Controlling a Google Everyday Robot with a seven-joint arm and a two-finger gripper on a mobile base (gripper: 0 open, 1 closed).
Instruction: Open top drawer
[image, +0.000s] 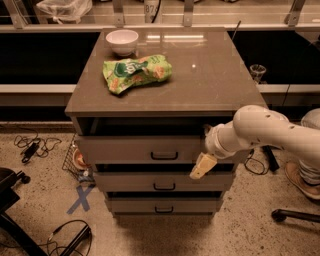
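Note:
The top drawer (130, 149) is the tallest grey-beige front under the countertop, with a small black bar handle (164, 156). It stands pulled out a little, with a dark gap above its front edge. Two shorter drawers (160, 182) sit below it, both pushed in further. My gripper (202, 166), cream-coloured at the end of the white arm (260, 131), hangs in front of the cabinet's right side. It is at the lower right edge of the top drawer front, to the right of the handle.
A white bowl (122, 40) and a green snack bag (137, 72) lie on the countertop (210, 75). On the floor are cables (30, 146), a blue tape cross (80, 198), a wire basket (74, 159) at the left, and chair bases (295, 215).

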